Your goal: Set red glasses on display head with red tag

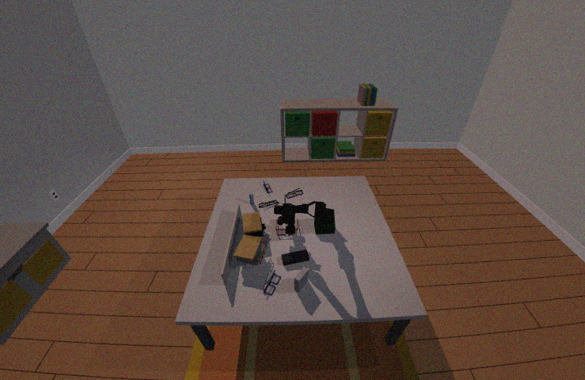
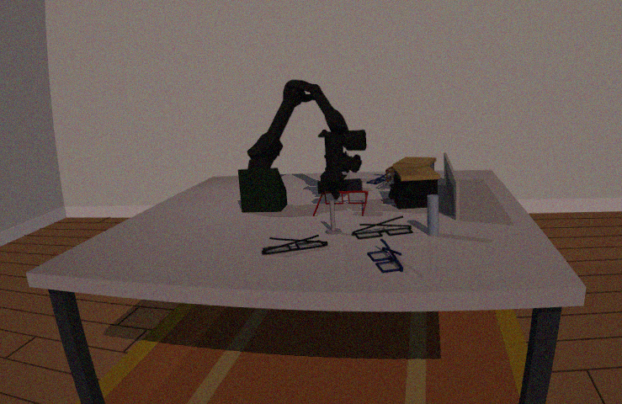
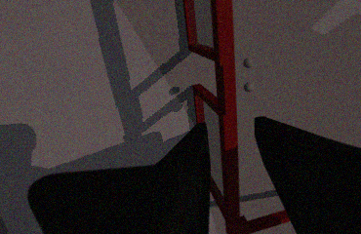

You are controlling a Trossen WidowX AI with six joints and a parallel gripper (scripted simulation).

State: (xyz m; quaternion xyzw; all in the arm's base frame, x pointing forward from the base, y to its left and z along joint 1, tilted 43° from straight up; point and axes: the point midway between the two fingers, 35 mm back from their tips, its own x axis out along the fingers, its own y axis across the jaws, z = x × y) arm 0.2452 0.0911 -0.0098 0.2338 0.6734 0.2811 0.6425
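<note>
The red glasses [image 1: 280, 233] [image 2: 354, 192] [image 3: 224, 73] stand on the table [image 1: 369, 268] [image 2: 178, 247] near its middle. My gripper [image 1: 287, 229] [image 2: 334, 189] [image 3: 230, 129] points straight down over them. Its fingers are partly open and straddle one bar of the red frame. In the wrist view I see a gap on each side of the bar. Two display heads with tan tops [image 1: 252, 222] [image 1: 248, 247] [image 2: 413, 168] stand side by side just left of the gripper in the top view. I cannot make out their tags.
Dark glasses [image 2: 295, 244] [image 2: 381, 229] and blue glasses [image 2: 385, 259] [image 1: 271, 284] lie scattered on the table. A grey upright panel [image 1: 234, 241] [image 2: 448, 190] stands behind the heads. A black box [image 1: 294, 257], two short posts [image 2: 331, 214] [image 2: 433, 214] and the arm's base [image 2: 261, 190] stand nearby.
</note>
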